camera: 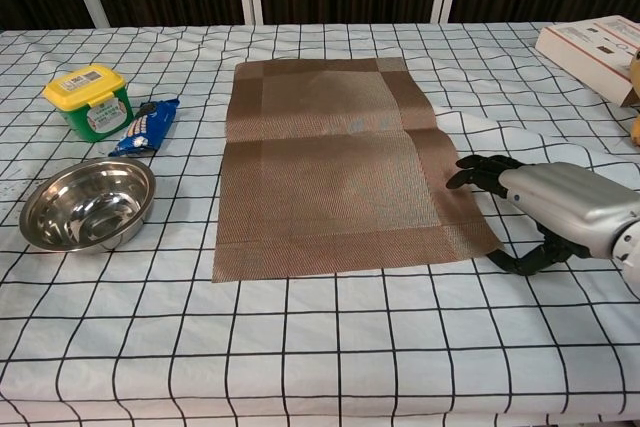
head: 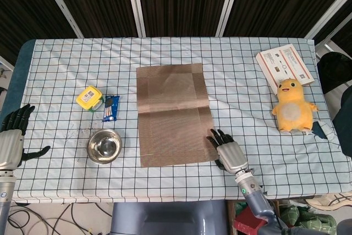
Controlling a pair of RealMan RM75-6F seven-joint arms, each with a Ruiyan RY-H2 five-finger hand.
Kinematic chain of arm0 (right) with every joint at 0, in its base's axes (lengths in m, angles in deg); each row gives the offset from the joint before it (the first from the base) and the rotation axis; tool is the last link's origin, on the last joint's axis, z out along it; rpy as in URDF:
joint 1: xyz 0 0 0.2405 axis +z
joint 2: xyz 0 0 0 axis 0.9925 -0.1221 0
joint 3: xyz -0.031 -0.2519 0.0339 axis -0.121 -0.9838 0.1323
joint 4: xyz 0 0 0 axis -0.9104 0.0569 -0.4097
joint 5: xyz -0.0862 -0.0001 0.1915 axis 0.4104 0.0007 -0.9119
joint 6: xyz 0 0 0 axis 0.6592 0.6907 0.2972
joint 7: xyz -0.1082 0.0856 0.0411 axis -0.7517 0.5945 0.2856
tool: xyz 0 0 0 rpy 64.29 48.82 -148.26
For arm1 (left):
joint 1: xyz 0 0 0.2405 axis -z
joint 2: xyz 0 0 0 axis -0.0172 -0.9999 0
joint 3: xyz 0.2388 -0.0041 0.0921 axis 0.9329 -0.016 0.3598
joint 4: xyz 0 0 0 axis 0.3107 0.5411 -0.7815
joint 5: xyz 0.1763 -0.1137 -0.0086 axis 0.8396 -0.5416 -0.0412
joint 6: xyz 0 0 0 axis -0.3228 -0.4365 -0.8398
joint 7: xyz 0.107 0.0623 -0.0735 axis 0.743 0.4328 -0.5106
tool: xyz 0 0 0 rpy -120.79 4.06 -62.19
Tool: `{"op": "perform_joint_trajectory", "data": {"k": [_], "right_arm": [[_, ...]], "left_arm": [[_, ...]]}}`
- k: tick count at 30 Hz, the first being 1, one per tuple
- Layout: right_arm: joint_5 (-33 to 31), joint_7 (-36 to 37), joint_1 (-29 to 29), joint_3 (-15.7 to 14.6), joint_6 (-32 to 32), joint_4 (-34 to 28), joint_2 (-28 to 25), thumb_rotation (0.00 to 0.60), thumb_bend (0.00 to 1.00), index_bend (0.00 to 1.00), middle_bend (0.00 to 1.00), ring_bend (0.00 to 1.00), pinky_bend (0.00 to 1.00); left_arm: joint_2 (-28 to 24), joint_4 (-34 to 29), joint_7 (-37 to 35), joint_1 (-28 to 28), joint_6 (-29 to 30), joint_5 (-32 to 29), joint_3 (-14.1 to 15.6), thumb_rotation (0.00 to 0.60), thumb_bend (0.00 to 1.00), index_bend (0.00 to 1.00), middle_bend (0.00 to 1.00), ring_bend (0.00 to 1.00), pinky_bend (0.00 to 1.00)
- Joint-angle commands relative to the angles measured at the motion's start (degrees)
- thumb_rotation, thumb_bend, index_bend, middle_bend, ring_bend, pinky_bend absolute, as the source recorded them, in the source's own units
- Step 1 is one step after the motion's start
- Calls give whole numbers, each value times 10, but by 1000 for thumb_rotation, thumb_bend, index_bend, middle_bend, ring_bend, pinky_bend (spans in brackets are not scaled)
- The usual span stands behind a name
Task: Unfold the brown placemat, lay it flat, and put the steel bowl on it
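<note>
The brown placemat (head: 173,113) (camera: 340,165) lies unfolded and flat in the middle of the checked table, a crease across its middle. The steel bowl (head: 104,146) (camera: 88,203) sits upright on the cloth to the mat's left, empty. My right hand (head: 230,154) (camera: 545,209) rests beside the mat's near right corner, fingers apart, holding nothing; its fingertips (camera: 462,175) reach the mat's right edge. My left hand (head: 12,138) hangs at the table's left edge, open and empty, well away from the bowl.
A yellow-lidded green tub (head: 89,98) (camera: 89,100) and a blue snack packet (head: 110,108) (camera: 146,126) lie just beyond the bowl. A yellow plush toy (head: 294,107) and a white box (head: 285,66) (camera: 594,44) are at the far right.
</note>
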Motion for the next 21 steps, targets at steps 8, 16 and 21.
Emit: {"op": "perform_joint_trajectory", "data": {"k": [8, 16, 21], "right_arm": [[18, 27, 0, 3, -17, 5, 12, 600, 264, 358, 105, 29, 157], [31, 44, -2, 1, -27, 18, 19, 600, 264, 474, 200, 40, 157], [33, 48, -2, 1, -28, 19, 21, 600, 312, 495, 209, 50, 157]], "left_arm": [[1, 2, -2, 1, -4, -1, -1, 600, 0, 0, 23, 0, 36], [1, 3, -3, 1, -5, -2, -3, 600, 0, 0, 23, 0, 36], [0, 3, -4, 1, -6, -2, -3, 600, 0, 0, 23, 0, 36]]}}
